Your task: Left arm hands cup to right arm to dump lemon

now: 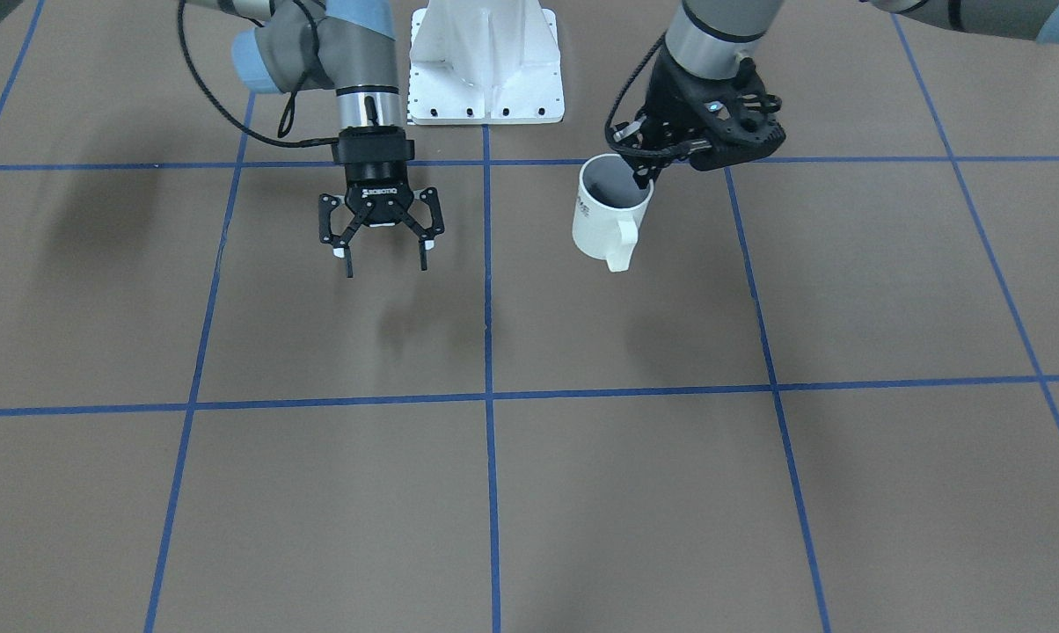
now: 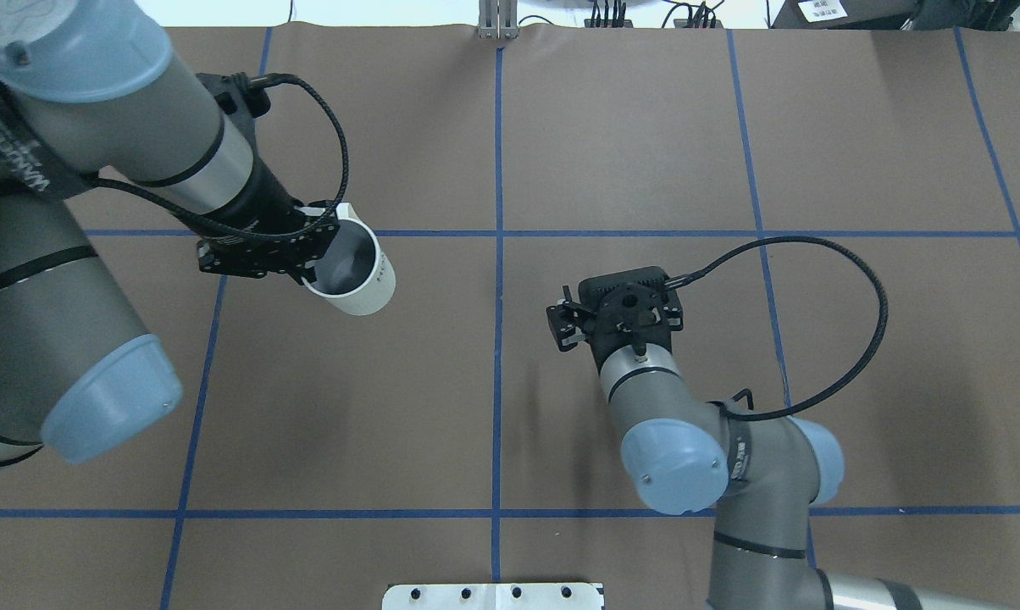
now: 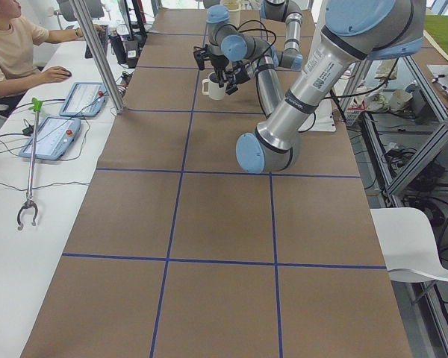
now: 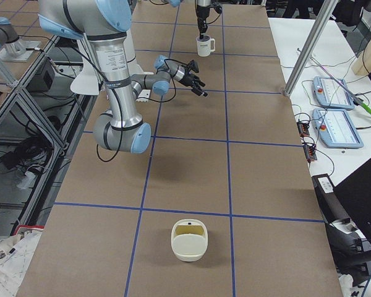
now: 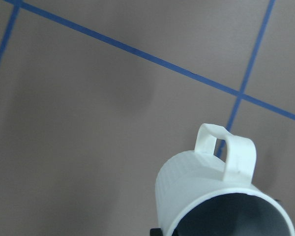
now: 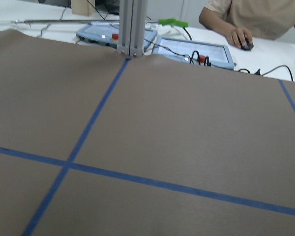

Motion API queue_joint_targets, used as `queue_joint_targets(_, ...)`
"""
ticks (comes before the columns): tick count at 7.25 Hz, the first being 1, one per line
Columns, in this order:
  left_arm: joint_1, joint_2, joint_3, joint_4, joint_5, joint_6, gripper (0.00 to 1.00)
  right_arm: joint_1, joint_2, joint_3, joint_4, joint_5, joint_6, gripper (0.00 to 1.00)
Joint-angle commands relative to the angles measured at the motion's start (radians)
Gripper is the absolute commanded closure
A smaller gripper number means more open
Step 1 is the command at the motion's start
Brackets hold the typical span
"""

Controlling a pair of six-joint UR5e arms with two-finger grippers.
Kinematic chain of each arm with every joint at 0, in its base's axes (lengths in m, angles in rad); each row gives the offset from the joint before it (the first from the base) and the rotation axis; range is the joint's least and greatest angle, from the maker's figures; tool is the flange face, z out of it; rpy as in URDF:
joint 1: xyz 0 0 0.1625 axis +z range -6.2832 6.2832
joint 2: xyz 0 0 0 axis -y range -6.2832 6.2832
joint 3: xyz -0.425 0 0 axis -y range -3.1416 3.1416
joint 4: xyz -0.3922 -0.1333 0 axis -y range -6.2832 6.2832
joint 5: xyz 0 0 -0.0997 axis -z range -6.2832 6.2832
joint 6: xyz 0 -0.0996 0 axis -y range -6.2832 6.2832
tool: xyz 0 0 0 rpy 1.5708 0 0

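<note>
The left gripper [image 1: 642, 176] is clamped on the rim of the cream-white cup [image 1: 604, 224], with one finger inside the mouth. It holds the cup clear of the brown table [image 1: 758, 492], left of the centre line. The cup's long axis is close to upright with the mouth up, and its handle [image 1: 622, 246] points to the far side, away from the robot. The right gripper [image 1: 387, 264] hangs right of centre, well apart from the cup, tilted well away from straight down, fingers spread and empty. Near the table's right end sits a cream container [image 4: 190, 239].
</note>
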Motion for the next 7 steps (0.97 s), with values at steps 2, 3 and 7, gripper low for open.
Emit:
queue_joint_targets(2,-0.194,0.342,-0.022,-0.110,-0.104,0.478,1.00,0.332,-0.199,0.153,0.000,0.589,-0.202,0.00)
queue_joint_targets(3,-0.232,0.427,0.013,-0.172,-0.119,0.602,1.00,0.462,-0.280,0.182,0.000,0.770,-0.291,0.00)
queue_joint_targets(7,-0.364,0.495,0.222,-0.229,-0.152,0.920,1.00,0.833,-0.542,0.194,-0.002,1.207,-0.640,0.00)
